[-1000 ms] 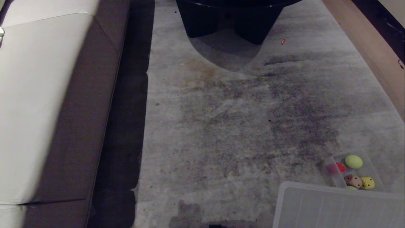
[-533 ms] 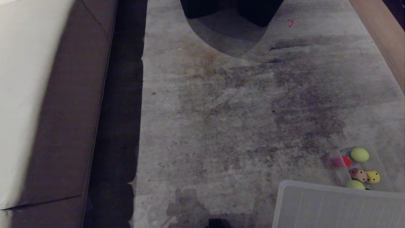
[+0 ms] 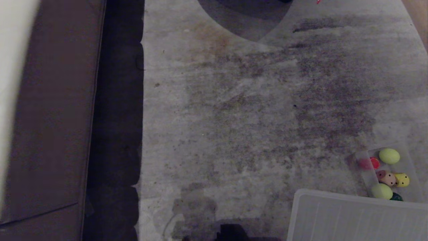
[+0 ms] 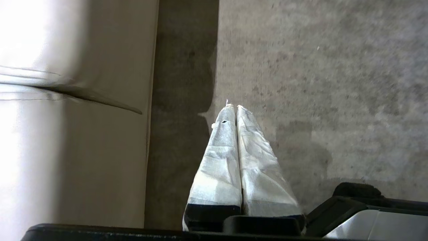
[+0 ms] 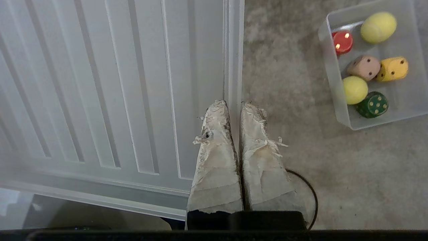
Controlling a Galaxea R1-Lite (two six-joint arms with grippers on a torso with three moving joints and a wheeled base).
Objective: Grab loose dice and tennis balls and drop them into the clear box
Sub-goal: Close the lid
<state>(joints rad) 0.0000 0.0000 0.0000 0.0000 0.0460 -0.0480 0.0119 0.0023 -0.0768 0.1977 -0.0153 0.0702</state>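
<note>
The clear box (image 3: 407, 164) sits on the carpet at the lower right of the head view. Inside it lie two tennis balls (image 3: 389, 156) (image 3: 381, 191) and the dice: red (image 3: 374, 163), tan (image 3: 388, 178), yellow (image 3: 402, 180) and dark green (image 3: 396, 197). The right wrist view shows the same box (image 5: 334, 80) with both balls (image 5: 378, 27) (image 5: 355, 89) and the green die (image 5: 372, 105). My right gripper (image 5: 234, 103) is shut and empty, over the edge of a ribbed panel, apart from the box. My left gripper (image 4: 233, 107) is shut and empty above bare carpet. Neither arm shows in the head view.
A flat ribbed translucent panel (image 3: 354, 217) lies just in front of the box. A sofa (image 3: 50, 117) runs along the left, with a dark gap (image 3: 117, 134) beside it. Stained grey carpet (image 3: 250, 117) fills the middle. A thin dark cable (image 5: 311, 190) curls near my right gripper.
The head camera has tipped downward: the whole scene has slid up the picture and the dark table has left the top. The box and its contents stay as they were.
</note>
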